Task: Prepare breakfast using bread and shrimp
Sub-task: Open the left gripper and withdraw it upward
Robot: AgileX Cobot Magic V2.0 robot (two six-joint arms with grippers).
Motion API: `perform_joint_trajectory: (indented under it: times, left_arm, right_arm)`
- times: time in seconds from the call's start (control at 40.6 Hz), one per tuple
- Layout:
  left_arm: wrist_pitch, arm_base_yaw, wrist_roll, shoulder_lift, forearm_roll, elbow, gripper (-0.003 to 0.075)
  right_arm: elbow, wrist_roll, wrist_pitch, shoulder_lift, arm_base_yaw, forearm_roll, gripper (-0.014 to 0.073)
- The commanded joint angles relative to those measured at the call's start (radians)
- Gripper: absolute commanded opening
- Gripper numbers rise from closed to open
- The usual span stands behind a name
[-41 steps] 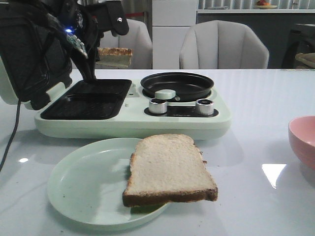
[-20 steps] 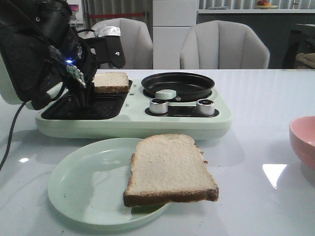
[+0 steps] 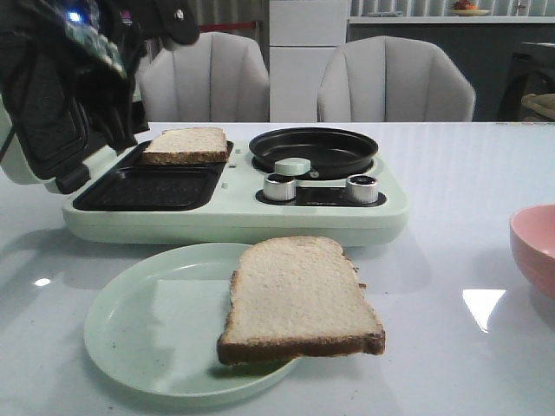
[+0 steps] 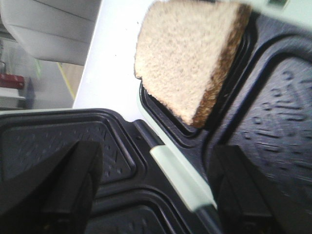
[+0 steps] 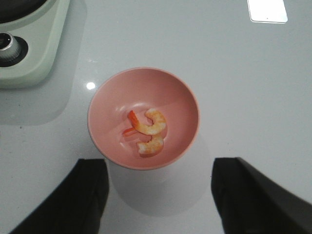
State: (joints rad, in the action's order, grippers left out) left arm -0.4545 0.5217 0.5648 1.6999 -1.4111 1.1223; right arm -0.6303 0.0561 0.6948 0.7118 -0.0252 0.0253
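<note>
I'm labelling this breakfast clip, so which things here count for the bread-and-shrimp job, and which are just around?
For the job:
- bread slice on the sandwich plate
- bread slice on the green plate
- shrimp in the pink bowl
- breakfast maker

Just around:
- two grey chairs
- small frying pan

The left gripper [image 4: 156, 195] sits at the upper left of the front view, fingers spread and empty; the right gripper [image 5: 158, 195] likewise gapes, holding nothing.
</note>
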Motion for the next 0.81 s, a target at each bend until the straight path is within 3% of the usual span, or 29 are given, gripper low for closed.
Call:
perform_joint_trajectory:
  times: [0.0, 0.172, 0.295, 0.443, 0.566, 0.788]
  left_arm:
    - [-0.052, 0.041, -0.064, -0.163, 0.186, -0.029, 0.0511]
    - [-0.243, 0.133, -0.291, -0.355, 0.554, -0.121, 0.0511]
    - [-0.345, 0.185, -0.291, -0.501, 0.751, -0.169, 0.0511]
    - [-0.34, 0.213, -0.291, -0.677, 1.005, -0.221, 0.0511]
    - [-0.336, 0.224, -0.291, -0.808, 1.124, -0.279, 0.0511]
    - [-0.31, 0.226, -0.291, -0.977, 1.164, -0.408, 0.0511]
  right_arm:
    - [-0.027, -0.002, -0.064, 0.001, 0.002, 0.007, 0.0556]
    - [-0.027, -0.002, -0.064, 0.001, 0.002, 0.007, 0.0556]
    - [-0.027, -0.002, -0.064, 0.001, 0.002, 0.007, 0.0556]
    - [-0.027, -0.002, -0.064, 0.001, 0.002, 0.007, 0.0556]
    - [-0.027, -0.002, -0.064, 0.001, 0.002, 0.007, 0.0556]
    - [-0.027, -0.002, -0.064, 0.001, 0.002, 0.007, 0.0556]
